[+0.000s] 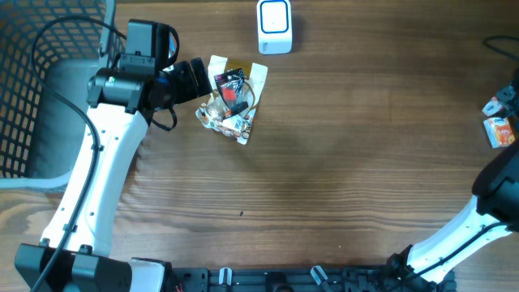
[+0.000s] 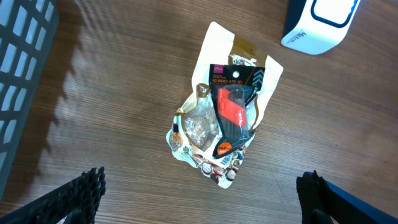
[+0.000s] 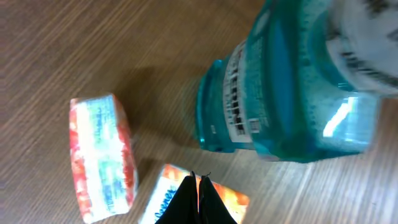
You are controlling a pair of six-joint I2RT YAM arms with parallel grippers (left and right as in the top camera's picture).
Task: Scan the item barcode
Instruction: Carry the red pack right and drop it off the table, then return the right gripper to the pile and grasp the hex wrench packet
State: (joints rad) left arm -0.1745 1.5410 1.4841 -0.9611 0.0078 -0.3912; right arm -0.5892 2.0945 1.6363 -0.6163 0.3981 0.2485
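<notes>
A small pile of items point(image 1: 229, 99) lies on the wooden table just below the white barcode scanner point(image 1: 274, 26). In the left wrist view the pile shows a red and black carded tool pack point(image 2: 234, 111) on top of a crinkled snack bag point(image 2: 200, 134) and a cream sheet. My left gripper point(image 2: 202, 199) hovers open above the pile's near side, one finger at each side and nothing between them. In the right wrist view my right gripper point(image 3: 199, 186) is shut, its tips over an orange and white tissue pack point(image 3: 166, 199), gripping nothing that I can see.
A dark wire basket point(image 1: 28, 89) stands at the table's left edge. At the far right edge lie a teal bottle point(image 3: 286, 87) and a red and white pack point(image 3: 102, 155). The scanner point(image 2: 317, 22) sits just beyond the pile.
</notes>
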